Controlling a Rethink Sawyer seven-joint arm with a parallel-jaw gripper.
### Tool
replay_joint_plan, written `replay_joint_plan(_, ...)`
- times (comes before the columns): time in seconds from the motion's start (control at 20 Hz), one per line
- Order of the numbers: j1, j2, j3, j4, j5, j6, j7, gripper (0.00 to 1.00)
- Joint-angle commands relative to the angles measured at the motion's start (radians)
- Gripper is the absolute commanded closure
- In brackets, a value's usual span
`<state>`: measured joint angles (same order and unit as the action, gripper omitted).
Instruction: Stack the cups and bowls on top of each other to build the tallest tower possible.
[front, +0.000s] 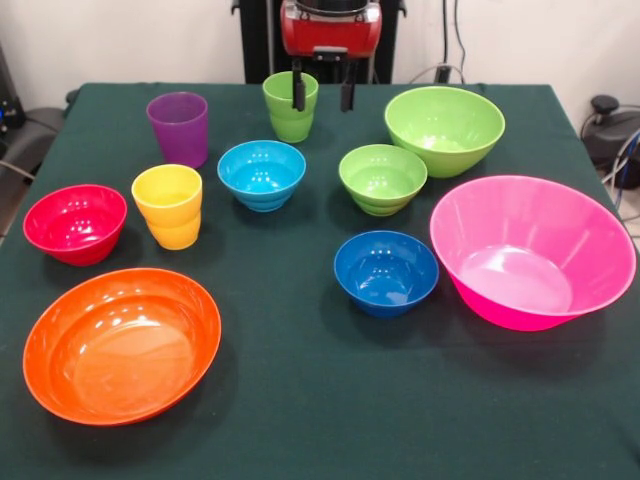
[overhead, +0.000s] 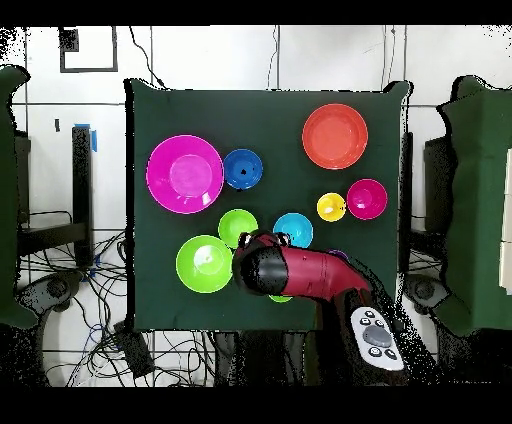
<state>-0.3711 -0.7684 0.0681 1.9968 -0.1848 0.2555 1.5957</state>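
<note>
At the table's far edge, gripper (front: 322, 97) hangs released, jaws apart beside the lime green glossy plastic cup (front: 290, 106); nothing stacked yet. Centre one finger inside the rim, one outside, descend straight, then pinch; avoid nudging the translucent purple tumbler (front: 179, 128)

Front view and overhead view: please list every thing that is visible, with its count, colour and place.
Cups: three, at the robot's side; purple, yellow, lime green.
Big bowls: two; pink, orange at the edge far from the robot.
Green bowls: two; medium, small.
Blue bowls: two, mid-table; light blue, dark blue.
Red bowl: one, beside the yellow cup.
Table: one, dark green cloth.
Gripper: one, black fingers apart, beside the lime green cup.
</note>
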Motion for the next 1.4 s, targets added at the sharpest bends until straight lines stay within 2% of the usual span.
replay_joint_plan(0.05,-0.022,0.031,0.112,-0.102,0.033,0.172,0.038,0.00)
replay_joint_plan(1.4,-0.039,0.098,0.163,-0.349,0.026,0.389,-0.006,0.00)
